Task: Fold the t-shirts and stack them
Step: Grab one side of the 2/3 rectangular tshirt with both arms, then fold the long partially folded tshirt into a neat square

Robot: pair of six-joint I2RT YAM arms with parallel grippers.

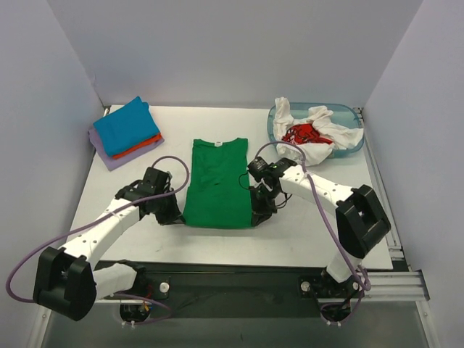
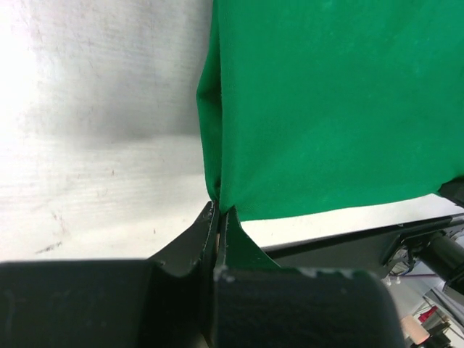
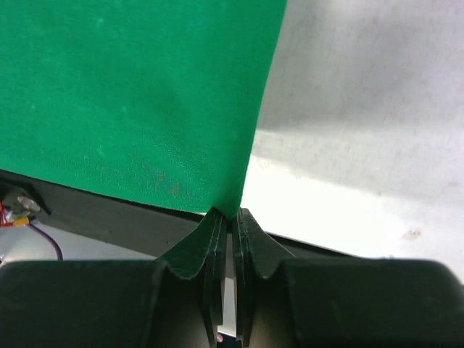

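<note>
The green t-shirt (image 1: 216,185) is spread in a long rectangle, its near end held up off the table, collar at the far end. My left gripper (image 1: 176,214) is shut on its near left corner; the left wrist view shows the jaws (image 2: 220,212) pinching the green cloth (image 2: 326,109). My right gripper (image 1: 259,212) is shut on the near right corner; in the right wrist view the fingertips (image 3: 232,214) clamp the cloth's tip (image 3: 130,94). Folded blue (image 1: 129,125), orange (image 1: 139,147) and lavender (image 1: 114,156) shirts are stacked at the back left. White (image 1: 322,122) and red (image 1: 303,133) shirts lie crumpled in the tub.
The translucent blue tub (image 1: 357,142) stands at the back right. White walls close in the table on three sides. The table's near edge (image 1: 239,267) runs a short way in front of the shirt's hem and both grippers.
</note>
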